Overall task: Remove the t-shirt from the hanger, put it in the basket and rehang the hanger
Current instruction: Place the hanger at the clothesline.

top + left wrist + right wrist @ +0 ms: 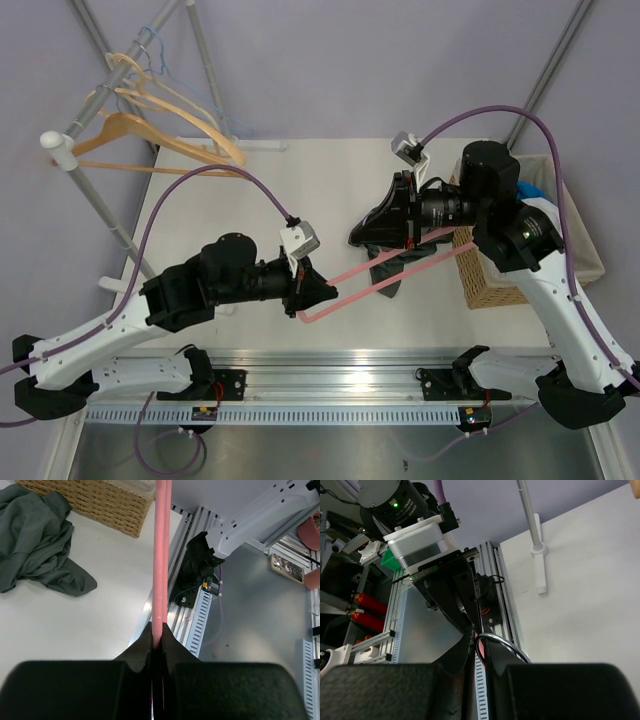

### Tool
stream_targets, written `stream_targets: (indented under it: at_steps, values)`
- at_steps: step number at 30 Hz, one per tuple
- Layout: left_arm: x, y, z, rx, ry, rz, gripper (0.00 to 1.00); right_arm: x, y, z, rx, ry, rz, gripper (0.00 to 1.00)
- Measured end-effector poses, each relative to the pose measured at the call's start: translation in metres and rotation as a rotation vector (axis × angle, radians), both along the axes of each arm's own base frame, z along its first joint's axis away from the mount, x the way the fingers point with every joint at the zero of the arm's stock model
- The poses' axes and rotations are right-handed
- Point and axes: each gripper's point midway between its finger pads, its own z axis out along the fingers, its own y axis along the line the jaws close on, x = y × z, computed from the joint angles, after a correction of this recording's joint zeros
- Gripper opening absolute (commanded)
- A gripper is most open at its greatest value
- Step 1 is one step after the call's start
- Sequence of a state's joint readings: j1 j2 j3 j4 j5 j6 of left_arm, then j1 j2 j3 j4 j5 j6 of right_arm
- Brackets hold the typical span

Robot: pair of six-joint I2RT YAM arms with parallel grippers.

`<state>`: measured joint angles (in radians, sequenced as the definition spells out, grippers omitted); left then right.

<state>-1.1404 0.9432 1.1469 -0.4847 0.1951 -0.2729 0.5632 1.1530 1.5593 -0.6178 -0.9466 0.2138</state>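
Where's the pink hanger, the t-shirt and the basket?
pink hanger point(160, 555), left wrist view, on its straight rod.
t-shirt point(35, 545), left wrist view, on its crumpled middle.
basket point(100, 505), left wrist view, on its woven wall.

Left wrist cam: the pink hanger point(160, 555) runs straight off the frame at 12 o'clock, so its far end is anyone's guess. The t-shirt point(35, 545) gets clipped at 9 and the basket point(100, 505) is chopped off at 11.

Top cam: a good chunk of the t-shirt sits under the right arm point(470, 205) at 3 o'clock, and the hanger vanishes behind it too. There's a blue thing point(535, 190) in the basket, too covered to call.

Right wrist cam: only a sliver of the hook point(500, 640) peeks past the fingers point(530, 685).
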Motion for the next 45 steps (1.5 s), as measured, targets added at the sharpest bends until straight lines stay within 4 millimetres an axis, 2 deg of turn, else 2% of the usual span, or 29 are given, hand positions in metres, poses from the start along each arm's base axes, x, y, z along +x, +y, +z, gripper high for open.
stream_targets:
  at_steps: [2, 3, 5, 6, 8, 12, 20, 26, 29, 35, 39, 43, 45]
  values:
    - [-0.003, 0.0, 0.002, -0.005, -0.002, -0.013, 0.0, -0.003, 0.0, 0.002, 0.006, 0.0, 0.015, 0.28]
    - [-0.003, 0.001, 0.002, -0.006, -0.002, -0.013, 0.0, -0.004, -0.001, 0.002, 0.005, 0.003, 0.012, 0.49]
    - [-0.001, 0.0, 0.003, -0.01, -0.006, -0.007, 0.0, -0.004, -0.002, 0.0, -0.002, 0.016, -0.002, 0.62]
    - [0.0, 0.001, 0.002, -0.009, -0.007, 0.0, 0.0, -0.004, -0.003, 0.0, -0.007, 0.017, -0.016, 0.74]
    - [0.003, 0.001, 0.001, -0.006, -0.009, 0.011, 0.0, -0.002, -0.006, -0.002, -0.02, 0.026, -0.059, 0.87]
    - [0.004, 0.0, 0.004, -0.018, -0.021, 0.018, 0.0, 0.017, -0.015, -0.007, -0.057, 0.026, -0.216, 0.99]
    - [0.02, 0.002, 0.003, -0.007, -0.039, 0.105, 0.0, 0.062, -0.038, -0.021, -0.138, 0.039, -0.526, 0.99]
    - [0.037, -0.001, -0.012, 0.048, -0.041, 0.185, 0.0, 0.087, -0.057, -0.018, -0.152, 0.011, -0.712, 0.99]
    - [0.045, 0.0, -0.017, 0.081, -0.043, 0.227, 0.0, 0.092, -0.067, -0.011, -0.139, -0.014, -0.775, 1.0]
    - [0.066, -0.005, -0.021, 0.126, -0.052, 0.32, 0.0, 0.087, -0.075, 0.014, -0.077, -0.058, -0.806, 1.0]
    - [0.098, 0.004, -0.016, 0.205, -0.079, 0.5, 0.0, 0.076, -0.083, 0.02, -0.024, -0.066, -0.823, 1.0]
    - [0.154, 0.021, 0.022, 0.198, -0.107, 0.748, 0.0, 0.052, -0.096, 0.012, 0.016, -0.063, -0.818, 0.99]
    - [0.183, 0.039, 0.041, 0.165, -0.107, 0.872, 0.0, 0.041, -0.101, 0.012, 0.037, -0.07, -0.809, 1.0]
